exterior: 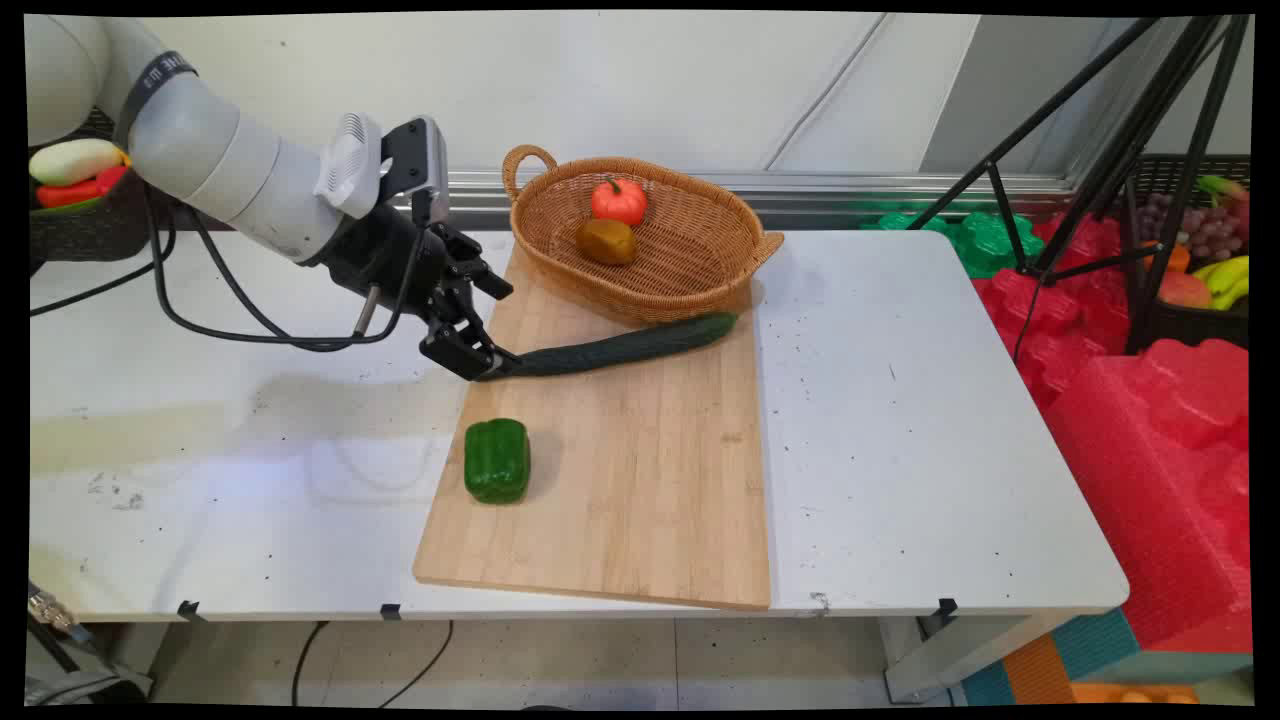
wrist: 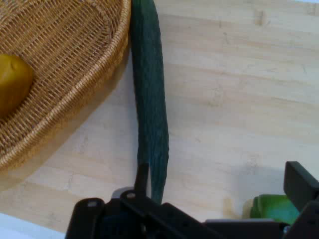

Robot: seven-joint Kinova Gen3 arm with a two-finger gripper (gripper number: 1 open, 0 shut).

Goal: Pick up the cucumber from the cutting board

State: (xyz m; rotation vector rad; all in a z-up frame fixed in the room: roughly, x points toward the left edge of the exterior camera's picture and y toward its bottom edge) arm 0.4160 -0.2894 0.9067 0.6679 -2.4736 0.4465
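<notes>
cucumber (exterior: 628,346) end at pincer (exterior: 487,365)

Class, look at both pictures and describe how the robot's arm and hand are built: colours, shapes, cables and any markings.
The arm is made of thick, rounded white tubular links, with a dark band bearing small lettering near its upper end. A white ribbed housing and a black-and-silver box sit at the wrist. Black cables loop beneath it. The hand is black, an angular jointed linkage ending in two slim fingers.
</notes>
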